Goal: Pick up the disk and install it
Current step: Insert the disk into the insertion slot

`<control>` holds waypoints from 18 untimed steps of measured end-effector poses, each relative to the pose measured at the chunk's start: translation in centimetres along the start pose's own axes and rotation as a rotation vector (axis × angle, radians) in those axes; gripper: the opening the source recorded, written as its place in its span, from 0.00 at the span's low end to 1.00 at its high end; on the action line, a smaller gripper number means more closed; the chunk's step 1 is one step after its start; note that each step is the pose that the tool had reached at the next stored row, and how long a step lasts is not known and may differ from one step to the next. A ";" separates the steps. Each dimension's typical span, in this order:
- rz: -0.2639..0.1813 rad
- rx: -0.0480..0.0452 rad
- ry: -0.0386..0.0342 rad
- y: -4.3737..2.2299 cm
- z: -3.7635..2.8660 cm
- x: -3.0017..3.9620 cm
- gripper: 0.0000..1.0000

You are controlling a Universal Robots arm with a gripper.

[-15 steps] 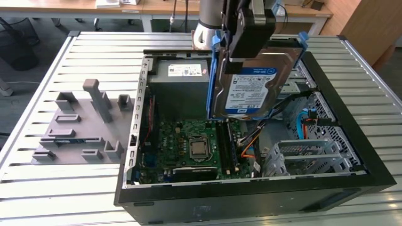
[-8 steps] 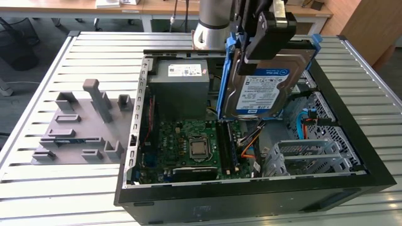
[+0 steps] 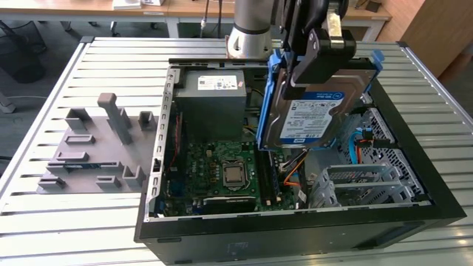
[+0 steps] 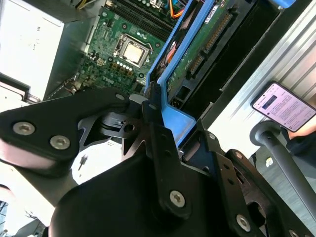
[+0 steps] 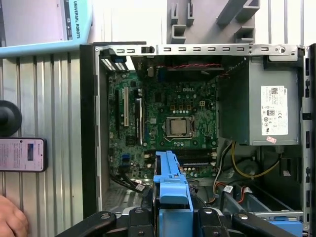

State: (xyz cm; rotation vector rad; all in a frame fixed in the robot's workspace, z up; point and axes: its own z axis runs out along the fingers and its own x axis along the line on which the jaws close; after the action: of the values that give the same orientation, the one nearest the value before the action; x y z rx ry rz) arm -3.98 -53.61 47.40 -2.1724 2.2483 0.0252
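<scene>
Fingers (image 3: 319,55) of one gripper (image 3: 304,77) clamped on one disk (image 3: 314,119), upright over one open computer case (image 3: 296,235), one grey fixture (image 3: 88,149) alongside

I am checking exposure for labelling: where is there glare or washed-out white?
Second wrist view: the grey box is washed out to white. First wrist view: the table beyond the case is blown white. Exterior view: even light, the disk label without glare.

Matte black hand (image 3: 314,64) with linked bars and silver screw heads (image 4: 177,198); smooth silver-grey arm (image 3: 249,27).
</scene>
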 end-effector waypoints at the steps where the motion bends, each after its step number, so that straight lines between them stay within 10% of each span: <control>1: 0.001 0.0000 0.0001 -0.01 0.02 0.22 0.36; 11: 0.004 0.0000 0.0003 -0.10 0.28 2.51 0.36; 18: 0.004 0.0002 0.0022 -0.68 0.40 2.74 0.36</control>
State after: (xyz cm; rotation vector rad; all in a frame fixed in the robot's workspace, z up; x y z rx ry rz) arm -3.39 -56.36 46.94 -2.1692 2.2535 0.0226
